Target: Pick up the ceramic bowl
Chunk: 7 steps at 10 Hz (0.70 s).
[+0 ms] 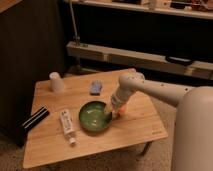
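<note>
Green and glossy, the ceramic bowl (92, 117) sits near the middle of the wooden table (142, 125), a white tube (67, 126) lying just beside it. The end effector (114, 113) is down at the rim opposite the tube; whether it grips, I cannot tell.

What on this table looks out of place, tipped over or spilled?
Nothing looks spilled or broken. The black bar seems to stick out past the left edge of the table, and the white cup stands upside down. The hand is at the right rim of the ceramic bowl.
</note>
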Motion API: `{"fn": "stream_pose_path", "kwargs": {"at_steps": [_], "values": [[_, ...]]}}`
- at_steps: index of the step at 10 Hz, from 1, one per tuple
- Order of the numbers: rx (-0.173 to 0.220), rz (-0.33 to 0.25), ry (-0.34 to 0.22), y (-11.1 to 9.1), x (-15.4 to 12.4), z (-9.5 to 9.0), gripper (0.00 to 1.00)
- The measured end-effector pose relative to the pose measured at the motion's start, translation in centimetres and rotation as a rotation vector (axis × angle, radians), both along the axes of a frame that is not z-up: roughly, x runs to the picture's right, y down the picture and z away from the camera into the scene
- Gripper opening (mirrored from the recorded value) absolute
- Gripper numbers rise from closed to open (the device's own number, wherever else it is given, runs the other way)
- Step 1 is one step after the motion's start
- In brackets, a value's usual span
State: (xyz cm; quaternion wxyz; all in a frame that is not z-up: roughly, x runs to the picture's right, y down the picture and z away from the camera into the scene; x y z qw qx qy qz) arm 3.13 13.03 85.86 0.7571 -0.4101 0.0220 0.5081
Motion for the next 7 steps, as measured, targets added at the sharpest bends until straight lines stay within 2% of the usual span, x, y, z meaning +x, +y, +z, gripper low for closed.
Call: {"fn": "stream_pose_path", "kwargs": {"at_steps": [7], "values": [[-0.030,0.009,-0.009,0.7,-1.0,1.9,0.55]]}}
